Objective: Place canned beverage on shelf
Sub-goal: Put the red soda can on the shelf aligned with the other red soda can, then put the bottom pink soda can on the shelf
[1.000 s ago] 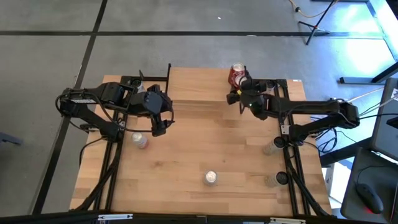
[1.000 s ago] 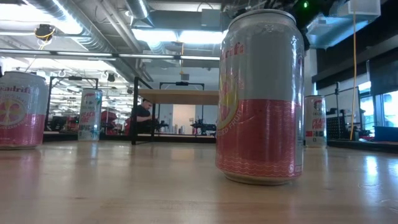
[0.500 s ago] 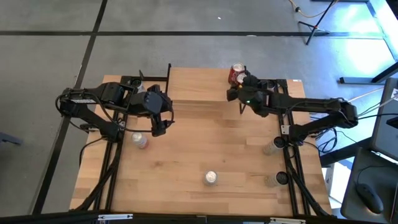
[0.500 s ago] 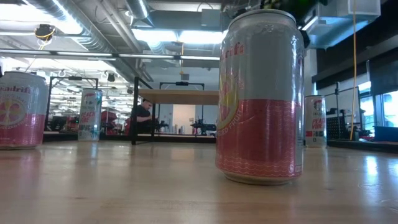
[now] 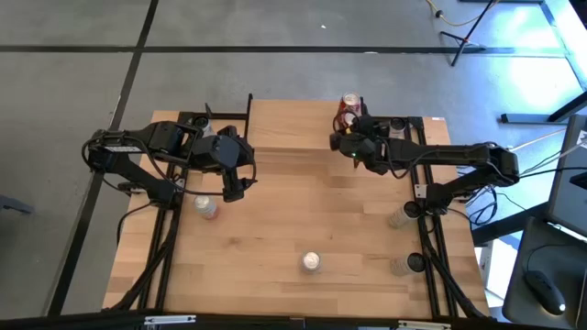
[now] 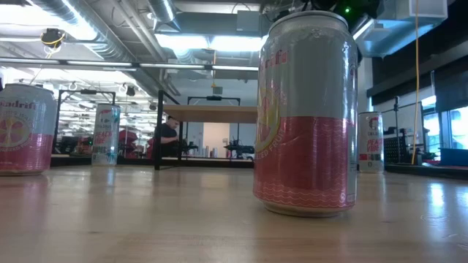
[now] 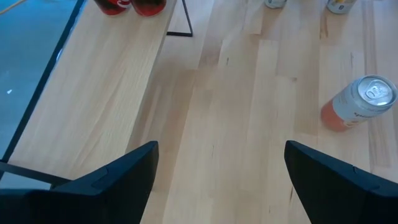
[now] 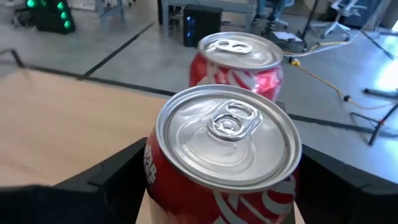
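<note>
A red can (image 8: 224,143) stands upright between the fingers of my right gripper (image 8: 224,186), which is shut on it over the far right end of the shelf (image 5: 293,124), a low riser with a light wooden top. A second red can (image 8: 239,59) stands just behind it on the shelf (image 8: 62,124) and shows in the high view (image 5: 349,103). In the high view my right gripper (image 5: 347,133) hides most of the held can. My left gripper (image 5: 234,188) is open and empty above the tabletop at the left. My right gripper pinches the red can's side wall (image 8: 158,168) between its two fingers, one on each side, just below the rim. The fingers come roughly level from the table's right side. The can is upright, tab up; whether its base rests on the shelf does not show.
Pink-and-white cans stand on the tabletop: one by my left gripper (image 5: 206,206), one near the front edge (image 5: 312,263), two at the right (image 5: 401,215) (image 5: 404,264). In the low view one can (image 6: 307,117) fills the foreground. Bare wood lies between the arms.
My right gripper has moved a little toward the table's left edge over the shelf's right end, with the red can between its fingers. My left arm has kept still.
</note>
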`<state>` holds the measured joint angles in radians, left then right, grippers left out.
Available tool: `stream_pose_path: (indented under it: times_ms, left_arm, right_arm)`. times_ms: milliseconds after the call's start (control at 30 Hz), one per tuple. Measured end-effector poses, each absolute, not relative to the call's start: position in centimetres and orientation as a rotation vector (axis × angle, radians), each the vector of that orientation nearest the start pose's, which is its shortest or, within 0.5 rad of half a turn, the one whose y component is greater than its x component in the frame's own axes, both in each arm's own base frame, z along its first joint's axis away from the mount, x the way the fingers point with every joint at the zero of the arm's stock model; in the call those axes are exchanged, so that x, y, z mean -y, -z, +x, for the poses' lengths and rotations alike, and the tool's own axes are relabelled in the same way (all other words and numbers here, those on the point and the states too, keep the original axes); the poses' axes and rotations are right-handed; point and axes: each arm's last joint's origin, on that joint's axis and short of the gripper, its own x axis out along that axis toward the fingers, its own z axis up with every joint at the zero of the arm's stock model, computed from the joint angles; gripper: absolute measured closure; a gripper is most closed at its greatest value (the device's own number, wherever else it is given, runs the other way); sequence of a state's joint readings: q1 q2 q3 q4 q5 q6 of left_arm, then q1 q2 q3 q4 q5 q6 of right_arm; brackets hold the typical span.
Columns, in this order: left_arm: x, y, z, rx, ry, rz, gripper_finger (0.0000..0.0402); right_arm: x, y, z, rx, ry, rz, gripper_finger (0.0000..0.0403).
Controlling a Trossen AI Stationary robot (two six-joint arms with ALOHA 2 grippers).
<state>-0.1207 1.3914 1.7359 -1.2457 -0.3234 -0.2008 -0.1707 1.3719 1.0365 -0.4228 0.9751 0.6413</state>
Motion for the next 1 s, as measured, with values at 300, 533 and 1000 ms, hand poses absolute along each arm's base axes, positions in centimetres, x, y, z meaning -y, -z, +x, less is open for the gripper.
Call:
stream_pose_path:
  times_ms: [300, 533, 1000]
  left_arm:
    - [2.0, -42.8, 24.2, -0.855, -0.276, 0.011, 0.0066]
    - [2.0, -42.8, 24.2, -0.855, -0.276, 0.012, 0.0066]
    - [2.0, -42.8, 24.2, -0.849, -0.282, 0.009, 0.0066]
  right_arm:
    - [7.5, -28.1, 27.2, -0.351, 1.251, 0.264, 0.0074]
    - [7.5, -27.9, 27.1, -0.371, 1.263, 0.236, 0.0041]
    - [7.1, -34.1, 26.6, -0.441, 1.116, 0.214, 0.0043]
